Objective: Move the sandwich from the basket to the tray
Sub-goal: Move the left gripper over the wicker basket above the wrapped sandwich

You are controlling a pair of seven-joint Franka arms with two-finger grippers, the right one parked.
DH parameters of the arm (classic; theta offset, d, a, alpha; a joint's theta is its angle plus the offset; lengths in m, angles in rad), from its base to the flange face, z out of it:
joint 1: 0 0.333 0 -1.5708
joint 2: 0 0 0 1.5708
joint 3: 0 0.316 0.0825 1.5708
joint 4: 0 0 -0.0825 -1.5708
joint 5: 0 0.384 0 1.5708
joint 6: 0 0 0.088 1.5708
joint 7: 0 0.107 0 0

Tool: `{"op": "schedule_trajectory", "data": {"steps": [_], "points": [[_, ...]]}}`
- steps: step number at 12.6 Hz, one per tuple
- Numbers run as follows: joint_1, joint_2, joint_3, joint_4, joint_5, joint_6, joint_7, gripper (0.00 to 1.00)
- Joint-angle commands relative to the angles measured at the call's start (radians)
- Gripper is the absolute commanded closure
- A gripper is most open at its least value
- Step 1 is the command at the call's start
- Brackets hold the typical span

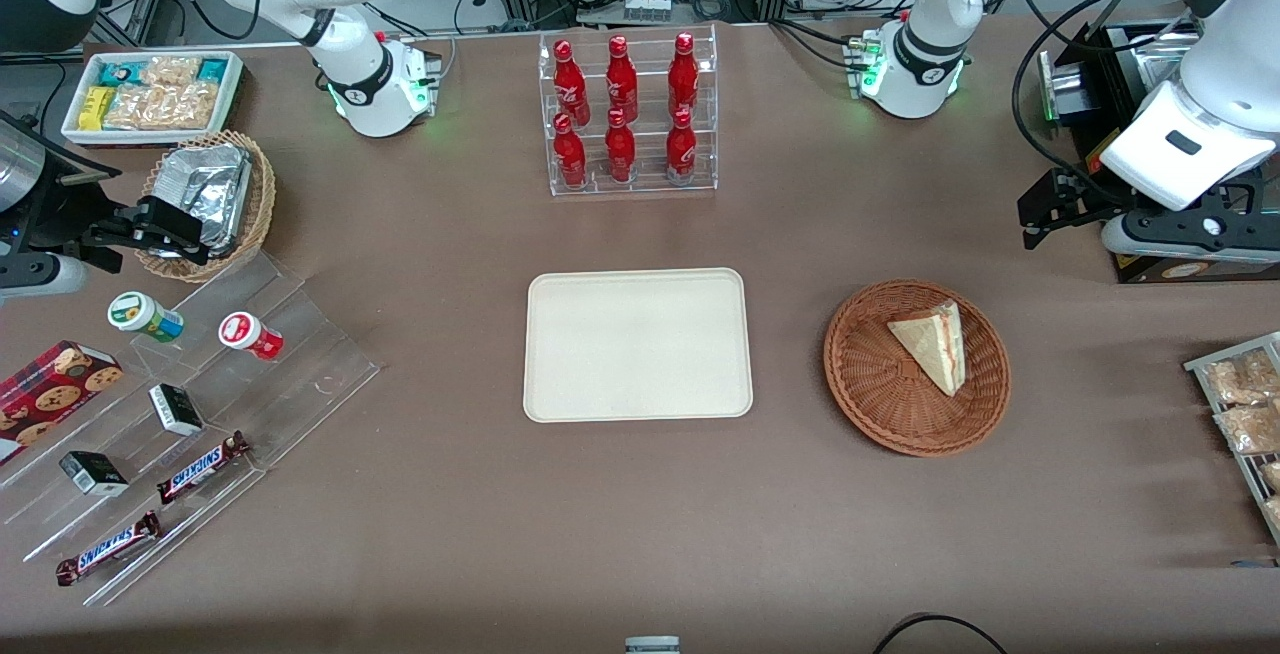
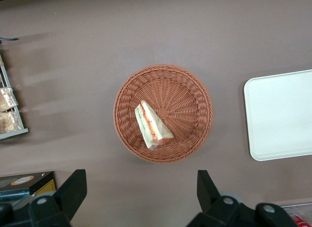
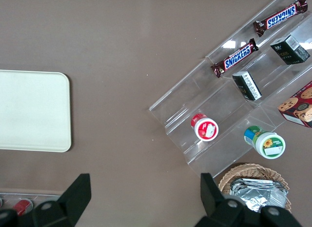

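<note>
The sandwich (image 1: 935, 344), a pale bread wedge with pink-red and green filling, lies in the reddish-brown wicker basket (image 1: 880, 404). The wrist view shows it too (image 2: 152, 125), inside the basket (image 2: 195, 90). The cream-white tray (image 1: 637, 344) lies empty beside the basket, toward the parked arm's end; its edge shows in the left wrist view (image 2: 282, 114). My left gripper (image 1: 1040, 212) hangs open and empty above the table, farther from the front camera than the basket and toward the working arm's end. Its two fingers (image 2: 73, 188) stand wide apart, short of the basket's rim.
A clear rack of red bottles (image 1: 628, 114) stands farther back than the tray. A black box (image 1: 1150, 264) and a grey rack of snack packets (image 1: 1240, 404) sit at the working arm's end. A tan basket of foil packets (image 1: 215, 199) and a clear stepped stand (image 1: 200, 414) lie toward the parked arm's end.
</note>
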Motion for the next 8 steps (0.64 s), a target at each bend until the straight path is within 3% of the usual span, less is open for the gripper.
{"op": "schedule_trajectory", "data": {"steps": [1,8], "points": [[0.002,0.004,0.002,0.019,-0.004,-0.020,0.009,0.00],[0.031,-0.015,0.005,-0.121,0.000,0.015,0.001,0.00]]}}
